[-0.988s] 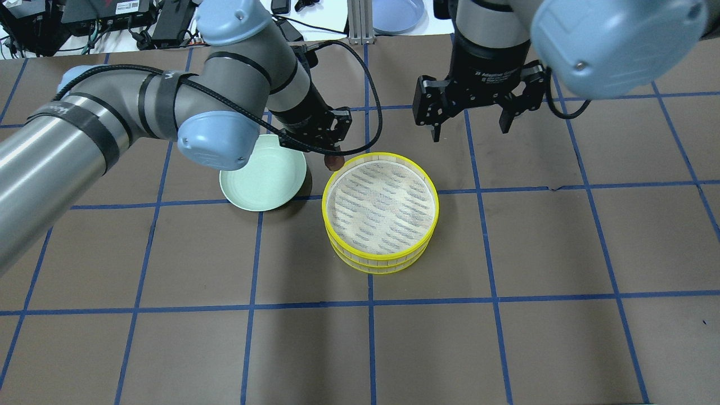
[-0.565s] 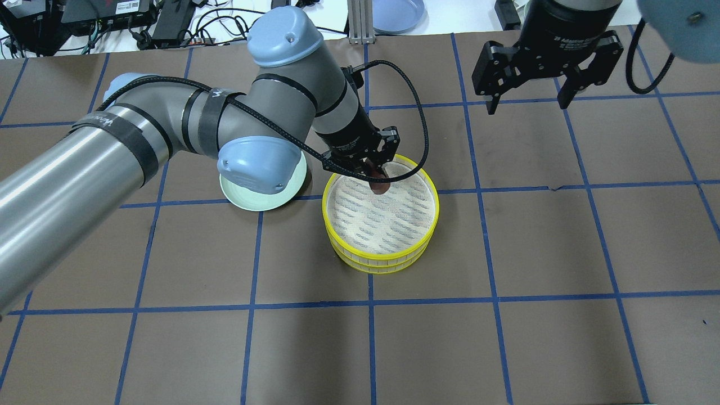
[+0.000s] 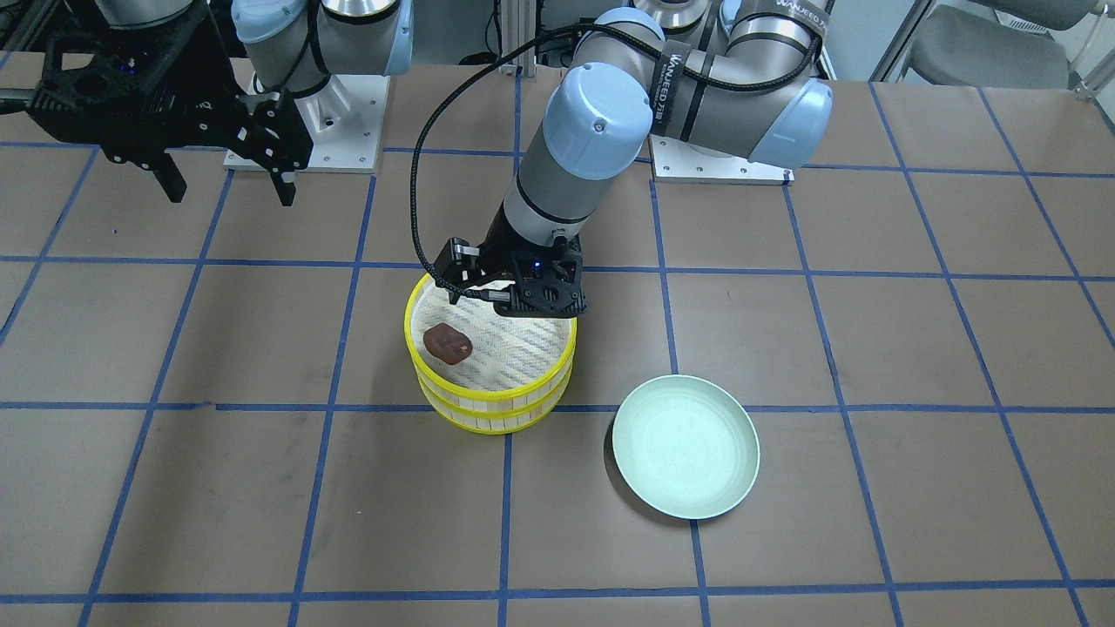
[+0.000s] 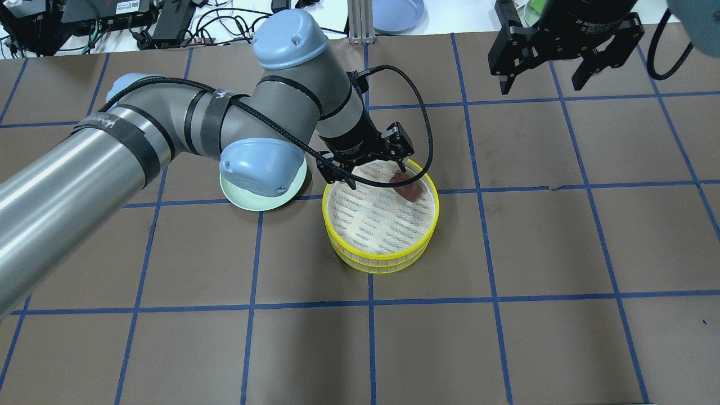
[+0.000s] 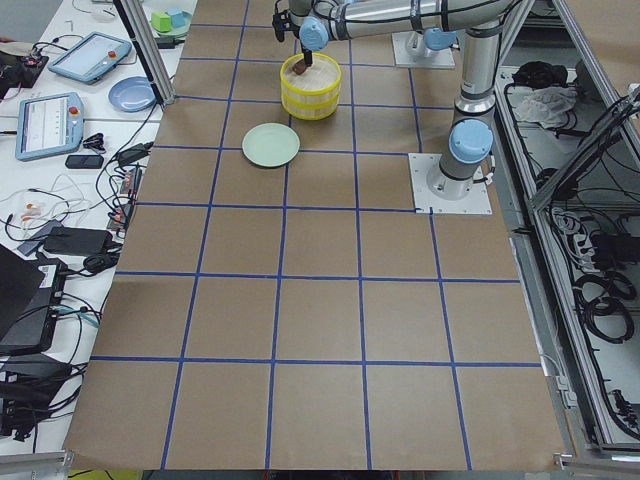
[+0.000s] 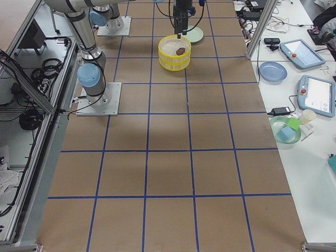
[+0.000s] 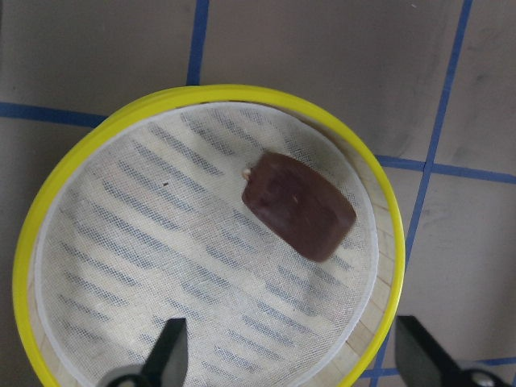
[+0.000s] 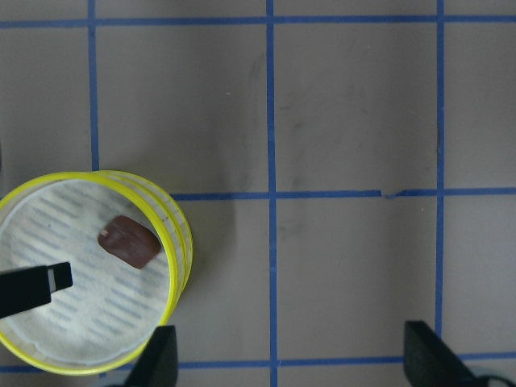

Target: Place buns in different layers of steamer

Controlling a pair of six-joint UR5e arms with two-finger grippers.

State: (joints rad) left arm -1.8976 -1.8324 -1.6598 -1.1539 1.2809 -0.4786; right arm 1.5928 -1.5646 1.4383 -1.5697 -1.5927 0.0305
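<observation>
One brown bun (image 4: 409,188) lies free on the top steamer tray (image 4: 324,209) just beside the wide-spread left pincer (image 4: 376,174), so this placement looks complete and the next move calls for a straight lift, the right pincer (image 4: 540,87) hanging wide, well apart.

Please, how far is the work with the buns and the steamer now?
Done: the dark brown bun lies on the top tray's mesh, free of the open left hand above it. In hand: nothing; the right hand is open too, far back. Left: the cream bun shows in no view; the green plate is bare and the lower tray is covered, so that half is unconfirmed.
</observation>
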